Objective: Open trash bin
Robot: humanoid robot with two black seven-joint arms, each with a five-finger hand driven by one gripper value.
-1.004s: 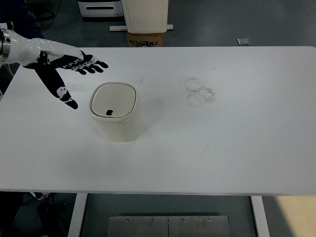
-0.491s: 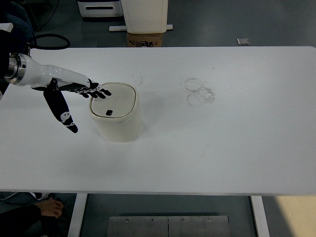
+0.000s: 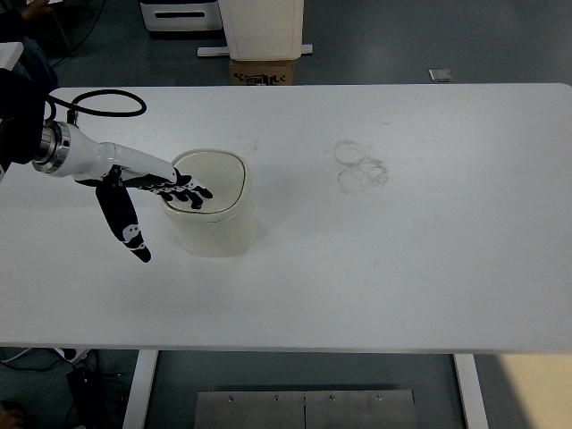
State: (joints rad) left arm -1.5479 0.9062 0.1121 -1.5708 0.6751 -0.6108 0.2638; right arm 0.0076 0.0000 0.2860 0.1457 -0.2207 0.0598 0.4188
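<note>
A small cream trash bin [image 3: 217, 219] with a rounded square lid stands on the white table [image 3: 402, 268], left of centre. My left hand [image 3: 165, 192] reaches in from the left edge with its fingers stretched out flat. The fingertips [image 3: 198, 194] lie over the near left part of the lid, where the small dark button sat, and hide it. The thumb [image 3: 128, 229] hangs down beside the bin's left wall. The lid looks level and down. My right arm does not show.
Faint ring marks [image 3: 360, 167] stain the table right of the bin. Beyond the far edge stand a cardboard box [image 3: 264, 71] and a tall cream bin [image 3: 263, 27]. A black cable [image 3: 98, 100] loops by my left wrist.
My left hand has moved down and slightly right, onto the near left part of the bin's lid, now covering the button.
</note>
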